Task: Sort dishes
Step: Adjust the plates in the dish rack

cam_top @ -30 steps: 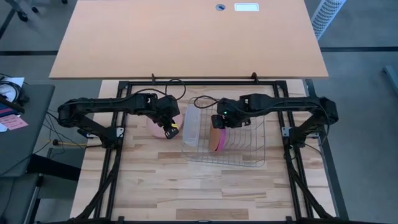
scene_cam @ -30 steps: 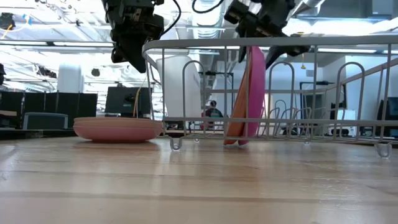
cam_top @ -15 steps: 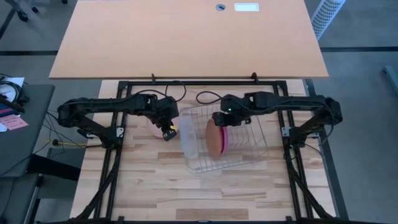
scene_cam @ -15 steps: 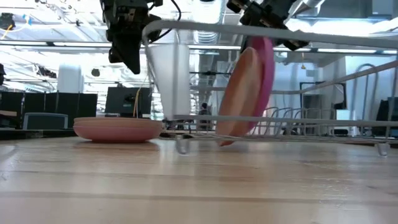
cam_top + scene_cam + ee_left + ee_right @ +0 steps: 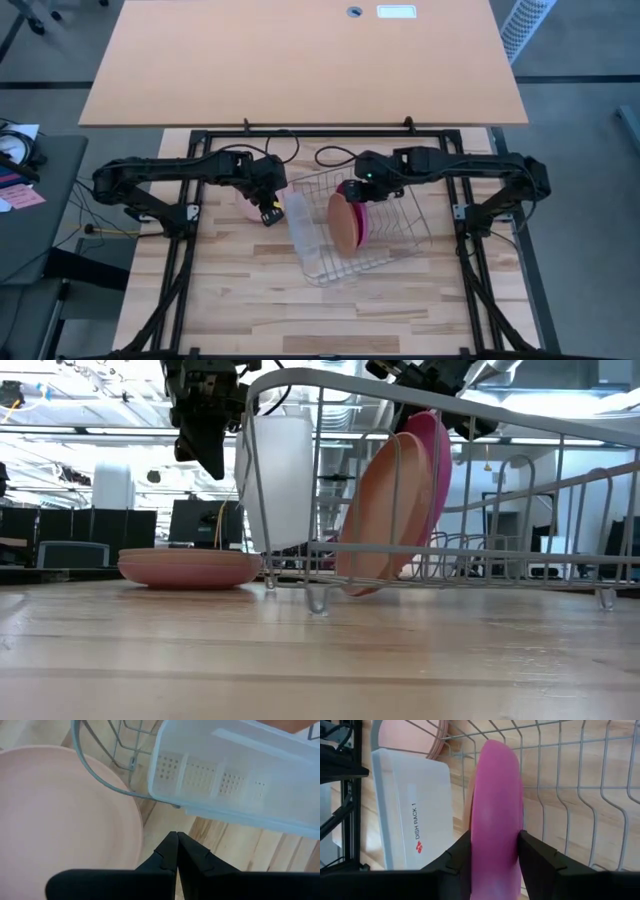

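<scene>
A magenta plate (image 5: pixel 364 217) and an orange-tan plate (image 5: pixel 343 226) stand on edge, tilted, in the silver wire rack (image 5: pixel 395 232); the orange-tan one (image 5: pixel 383 510) leans in front of the magenta one (image 5: pixel 437 455). My right gripper (image 5: pixel 352 192) is above them, shut on the magenta plate (image 5: pixel 496 795). Pale pink plates (image 5: pixel 190 567) lie stacked flat on the table left of the rack (image 5: pixel 246 205). My left gripper (image 5: pixel 270 210) hangs shut above their right edge (image 5: pixel 75 820), clear of them (image 5: pixel 212 460). My right gripper (image 5: pixel 496 845) pinches the magenta plate's upper rim (image 5: pixel 495 832) between its two fingers (image 5: pixel 465 855), one on each face, coming from above. The plate stands tilted, its lower edge down in the rack beside the orange-tan plate.
A translucent white tray (image 5: pixel 302 226) hangs on the rack's left end (image 5: pixel 280 480), close to my left gripper. The rack sits skewed on the slatted wooden table (image 5: pixel 240 300), with bare wood toward the near edge. A larger tan tabletop (image 5: pixel 300 60) lies beyond.
The rack has turned about on the table, its left end with the tray swinging toward the near edge. Both plates in it have tipped from upright to a lean. My right gripper, now shut on the magenta plate, has risen slightly.
</scene>
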Motion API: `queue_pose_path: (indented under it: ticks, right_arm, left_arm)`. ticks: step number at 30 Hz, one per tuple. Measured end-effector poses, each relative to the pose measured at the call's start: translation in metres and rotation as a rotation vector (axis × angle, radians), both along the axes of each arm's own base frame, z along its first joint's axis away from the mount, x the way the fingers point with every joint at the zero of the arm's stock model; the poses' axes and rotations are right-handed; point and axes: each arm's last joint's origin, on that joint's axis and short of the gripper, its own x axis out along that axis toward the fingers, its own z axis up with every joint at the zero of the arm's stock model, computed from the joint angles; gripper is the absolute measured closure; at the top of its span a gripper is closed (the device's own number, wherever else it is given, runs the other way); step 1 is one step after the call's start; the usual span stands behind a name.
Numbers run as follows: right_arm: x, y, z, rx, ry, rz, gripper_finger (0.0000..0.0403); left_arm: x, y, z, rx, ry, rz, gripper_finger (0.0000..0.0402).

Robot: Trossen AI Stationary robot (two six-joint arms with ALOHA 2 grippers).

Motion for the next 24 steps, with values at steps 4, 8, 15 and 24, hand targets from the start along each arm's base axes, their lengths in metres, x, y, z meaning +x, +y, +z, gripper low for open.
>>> queue_pose_path:
  ticks: [4, 8, 15, 24]
  right_arm:
    - [-0.001, 0.0, 0.007, -0.008, 0.009, 0.017, 0.0268]
    - [-0.004, -0.002, 0.018, -0.02, 0.025, 0.032, 0.0269]
    - [-0.009, -0.007, 0.029, -0.041, 0.039, 0.051, 0.027]
    - [-0.011, -0.007, 0.028, -0.05, 0.061, 0.069, 0.0271]
  left_arm:
    - [0.0, 0.0, 0.0, -0.005, 0.0, 0.009, 0.0401]
    - [0.0, 0.0, 0.0, -0.007, 0.0, 0.013, 0.0401]
    - [0.0, 0.0, 0.0, -0.01, 0.001, 0.019, 0.0401]
    - [-0.001, 0.0, 0.0, -0.019, 0.009, 0.035, 0.0401]
